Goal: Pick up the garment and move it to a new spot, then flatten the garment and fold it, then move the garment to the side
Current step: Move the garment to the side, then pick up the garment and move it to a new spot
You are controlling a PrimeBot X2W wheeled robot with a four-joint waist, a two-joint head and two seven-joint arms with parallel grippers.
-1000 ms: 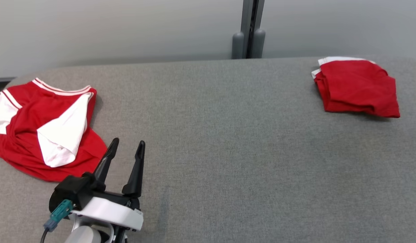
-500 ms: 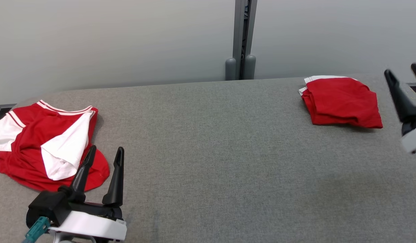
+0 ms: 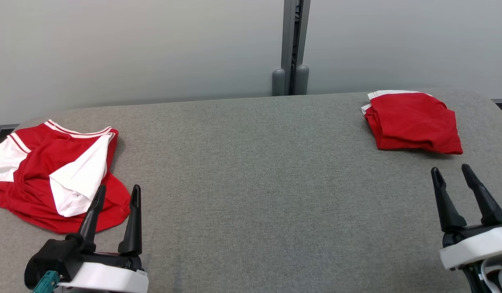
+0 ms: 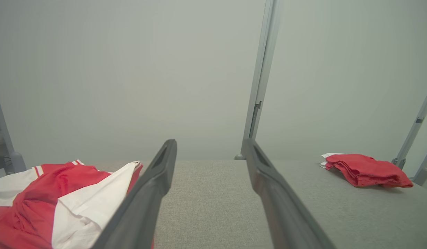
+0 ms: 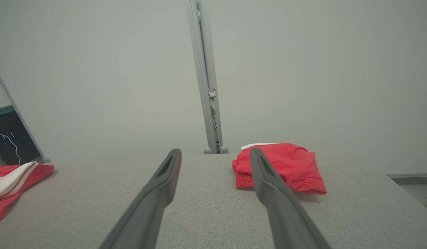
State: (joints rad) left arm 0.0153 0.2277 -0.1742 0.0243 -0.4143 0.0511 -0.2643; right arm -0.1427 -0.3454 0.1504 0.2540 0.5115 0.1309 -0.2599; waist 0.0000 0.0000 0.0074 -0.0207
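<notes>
While both arms are still moving above the table, left gripper at 7 o'clock of the head view, fingers spread, nothing between them; left wrist view confirms the gap. Right gripper at 5 o'clock, likewise spread and empty, same in its own wrist view. Change noted: half a second ago the right gripper stood high at 3 o'clock, just beside the folded garment; it has since dropped back toward the near edge, well apart from it. Left gripper has also drawn back a little toward the near edge. Head camera tilted up before that, so the earliest shift of the scene is camera, not cloth. Outward: crumpled shirt, red with white panels, lies at 9 o'clock, its near hem just beyond the left fingertips, apparently not touching. Folded garment, red with white edge showing, rests at 2 o'clock near the far right corner of the table. Reading: folded garment looks parked at the side, that cycle likely finished; crumpled shirt probably next, left gripper nearest.
</notes>
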